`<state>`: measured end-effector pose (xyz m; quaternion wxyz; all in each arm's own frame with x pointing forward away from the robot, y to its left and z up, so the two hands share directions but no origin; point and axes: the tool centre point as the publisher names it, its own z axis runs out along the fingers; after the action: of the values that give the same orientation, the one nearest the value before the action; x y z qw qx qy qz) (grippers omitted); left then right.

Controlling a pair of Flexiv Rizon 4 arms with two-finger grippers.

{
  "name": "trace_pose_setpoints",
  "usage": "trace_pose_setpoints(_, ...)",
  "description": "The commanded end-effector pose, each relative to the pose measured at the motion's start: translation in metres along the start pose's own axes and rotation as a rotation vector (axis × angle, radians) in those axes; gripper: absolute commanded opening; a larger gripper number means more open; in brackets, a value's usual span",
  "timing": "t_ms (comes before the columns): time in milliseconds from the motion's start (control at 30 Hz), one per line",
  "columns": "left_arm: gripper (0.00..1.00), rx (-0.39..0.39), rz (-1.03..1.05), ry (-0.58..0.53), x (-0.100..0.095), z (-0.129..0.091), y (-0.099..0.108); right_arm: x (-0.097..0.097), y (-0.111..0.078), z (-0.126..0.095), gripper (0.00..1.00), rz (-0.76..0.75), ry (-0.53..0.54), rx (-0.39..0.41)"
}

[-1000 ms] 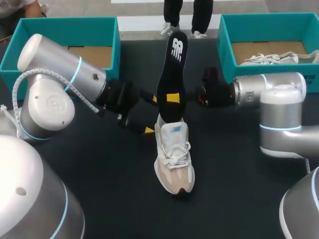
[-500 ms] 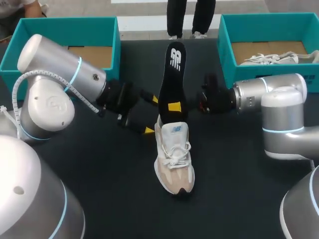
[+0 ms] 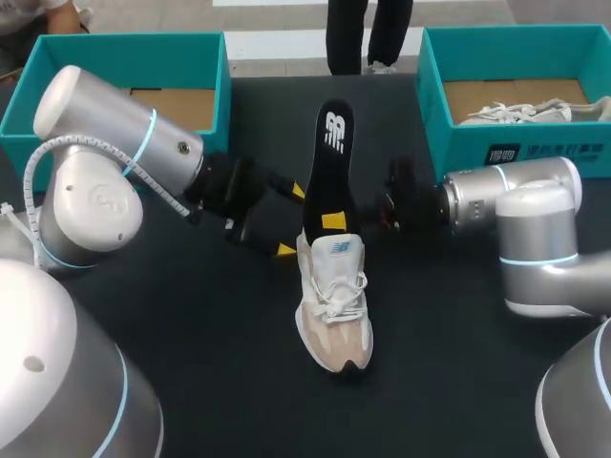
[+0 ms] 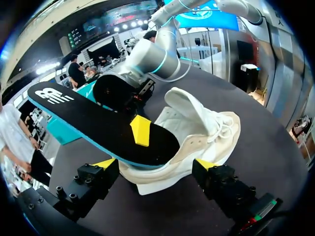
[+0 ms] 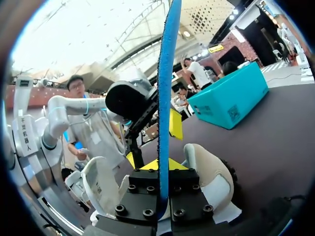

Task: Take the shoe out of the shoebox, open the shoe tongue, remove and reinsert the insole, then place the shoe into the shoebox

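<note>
A white and beige shoe (image 3: pixel 334 305) stands on the dark table, toe toward the front edge. A black insole (image 3: pixel 327 162) with a blue underside rises steeply from the shoe's collar, its lower end at the opening. My right gripper (image 3: pixel 332 221) is shut on the insole's lower part; in the right wrist view the insole (image 5: pixel 165 88) runs edge-on between its fingers (image 5: pixel 162 169). My left gripper (image 3: pixel 291 221) stands open around the shoe's heel; in the left wrist view the heel (image 4: pixel 197 132) lies between its yellow tips (image 4: pixel 155 164), under the insole (image 4: pixel 98 128).
A teal shoebox (image 3: pixel 115 52) with a brown floor sits at the back left. Another teal box (image 3: pixel 516 43) at the back right holds a white shoe (image 3: pixel 525 113). Both arms meet close together over the table's middle.
My right gripper has brought the insole down and slightly nearer, so its top stands lower and its lower end sits at the shoe's opening. The left arm and the shoe have kept still.
</note>
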<state>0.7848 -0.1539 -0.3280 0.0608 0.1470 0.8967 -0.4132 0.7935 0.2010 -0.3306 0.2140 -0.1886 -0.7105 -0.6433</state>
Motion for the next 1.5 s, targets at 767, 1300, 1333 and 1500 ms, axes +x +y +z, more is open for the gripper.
trace_pose_setpoints(767,1.0,-0.004,0.0,0.0,0.001,0.0,0.0,0.005,-0.01,0.001,0.43,0.041,-0.038,0.058)
trace_pose_setpoints(1300,1.0,-0.004,0.0,0.0,0.001,0.0,0.0,0.003,0.019,0.002,0.32,-0.041,-0.046,0.067)
trace_pose_setpoints(1333,1.0,-0.004,0.0,0.0,0.001,0.0,0.0,0.003,0.021,0.002,0.3,-0.042,-0.04,0.073)
trace_pose_setpoints(1500,1.0,-0.004,0.0,0.0,0.001,0.0,0.0,0.002,0.014,-0.002,0.0,-0.013,-0.026,0.107)
